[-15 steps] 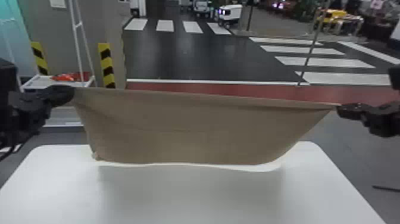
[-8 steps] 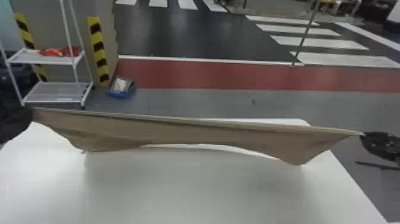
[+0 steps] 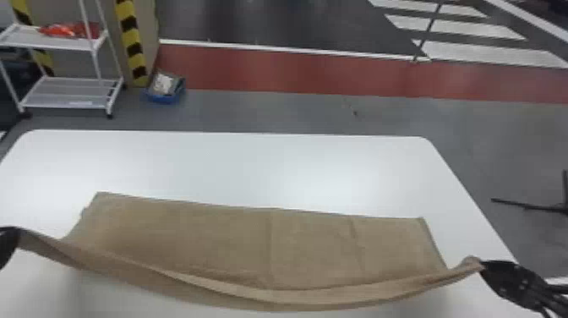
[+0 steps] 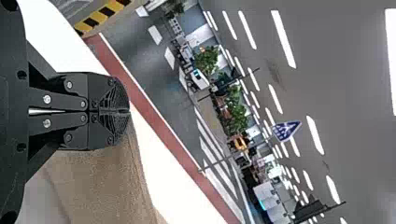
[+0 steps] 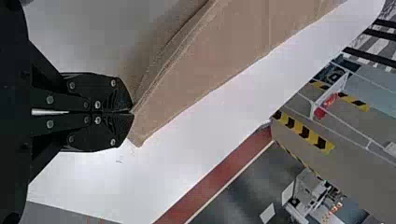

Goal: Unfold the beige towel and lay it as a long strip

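When viewed from the head cam, see grey floor beyond the bench & on its R side, w/ a red strip farther off. Then find the white bench, stretching across the lower part of the view. Find beige towel on & over it, running long ways L to R. See far part lying mostly flat, w/ both far corners out & approx. straight far edge. Note faint crease nr. the middle, plus small wrinkles R of it. See near edge lifted at both ends & sagging between; can't tell if touching the bench at the lowest pt. Spot white rack on floor, far L, beside a yellow-&-black striped post. At near L, find L gripper, w/ fingers closed tight on the towel's L end. At near R, find R gripper, likewise pinching the R end, fingers together. See small blue box on floor by the post, & red-orange item on rack's upper shelf.
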You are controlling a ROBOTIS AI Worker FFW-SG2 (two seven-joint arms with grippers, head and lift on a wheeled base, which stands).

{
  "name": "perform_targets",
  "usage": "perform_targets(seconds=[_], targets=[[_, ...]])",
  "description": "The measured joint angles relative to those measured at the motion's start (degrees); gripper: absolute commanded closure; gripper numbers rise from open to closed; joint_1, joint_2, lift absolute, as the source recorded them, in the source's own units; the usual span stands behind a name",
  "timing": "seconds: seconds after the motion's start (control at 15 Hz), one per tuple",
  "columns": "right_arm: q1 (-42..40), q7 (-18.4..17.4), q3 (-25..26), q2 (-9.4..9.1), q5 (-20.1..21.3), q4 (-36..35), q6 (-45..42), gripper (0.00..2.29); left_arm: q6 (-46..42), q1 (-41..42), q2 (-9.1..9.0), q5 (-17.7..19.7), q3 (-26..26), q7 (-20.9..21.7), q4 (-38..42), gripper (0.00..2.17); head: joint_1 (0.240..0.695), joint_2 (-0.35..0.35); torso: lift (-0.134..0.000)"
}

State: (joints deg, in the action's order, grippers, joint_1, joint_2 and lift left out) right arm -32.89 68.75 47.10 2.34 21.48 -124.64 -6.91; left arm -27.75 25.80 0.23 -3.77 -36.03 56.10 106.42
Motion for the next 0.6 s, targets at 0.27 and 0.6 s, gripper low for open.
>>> perform_targets(seconds=[0.27, 0.6], targets=[[4.6, 2.5, -2.4, 1.75, 4.0, 3.2, 4.3, 2.26, 1.1, -2.1, 0.21, -3.3, -0.1, -1.0, -1.5, 1.71, 0.695, -0.13, -0.111], [15.8, 4.6, -8.9, 5.65, 12.4, 9.2, 14.4, 2.26, 10.8, -12.9, 0.5, -12.0, 3.6, -2.6, -5.2, 1.71, 0.695, -0.127, -0.111]])
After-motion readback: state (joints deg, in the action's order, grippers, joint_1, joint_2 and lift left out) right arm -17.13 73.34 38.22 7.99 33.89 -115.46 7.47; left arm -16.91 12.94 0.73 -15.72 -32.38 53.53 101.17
